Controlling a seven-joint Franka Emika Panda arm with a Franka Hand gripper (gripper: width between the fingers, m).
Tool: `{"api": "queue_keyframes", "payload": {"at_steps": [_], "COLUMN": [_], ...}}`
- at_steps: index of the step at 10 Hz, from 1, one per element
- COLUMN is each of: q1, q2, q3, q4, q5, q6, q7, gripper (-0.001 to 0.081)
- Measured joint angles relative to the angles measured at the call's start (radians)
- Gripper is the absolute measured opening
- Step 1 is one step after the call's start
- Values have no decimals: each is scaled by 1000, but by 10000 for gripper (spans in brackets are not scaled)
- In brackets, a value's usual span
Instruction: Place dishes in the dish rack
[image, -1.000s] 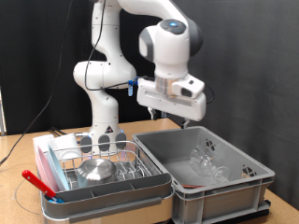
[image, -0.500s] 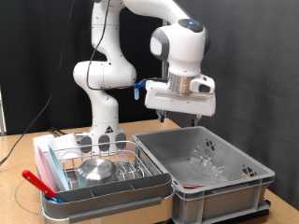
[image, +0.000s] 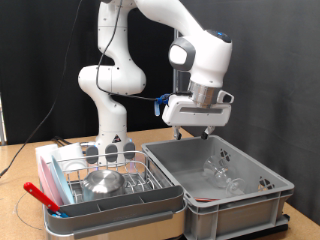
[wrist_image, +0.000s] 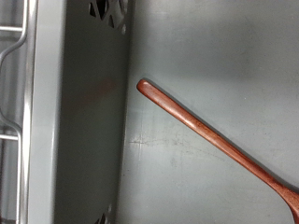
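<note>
Grey bin (image: 222, 178) lies below the claw (image: 196, 129), which is wide open.

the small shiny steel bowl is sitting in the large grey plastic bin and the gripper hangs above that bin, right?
Not quite. The exterior view shows the small shiny steel bowl sitting in the silver wire dish rack, not in the large grey plastic bin. The rest holds: the gripper hangs above that bin.
</note>
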Motion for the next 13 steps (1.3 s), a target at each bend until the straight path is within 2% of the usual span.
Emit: {"api": "queue_keyframes", "payload": {"at_steps": [1, 2, 3, 4, 6, 7, 8, 11, 13], "q1": [-1, 0, 2, 4, 6, 9, 9, 17, 20], "q2": [0, -1, -3, -3, 8, 26, 26, 27, 33], "q3": [-2, -3, -4, -4, -1, 2, 1, -1, -2], "q4": [0, -5, -20, -26, -22, -17, -17, -33, -34], "q5": [24, 36, 48, 51, 31, 2, 9, 85, 79], "q6": [0, 44, 118, 158, 183, 191, 191, 206, 206], "q7": [13, -33, -152, -274, -494, -511, -480, -574, -589], "gripper": [805, 805, 805, 805, 805, 805, 805, 805, 805]}}
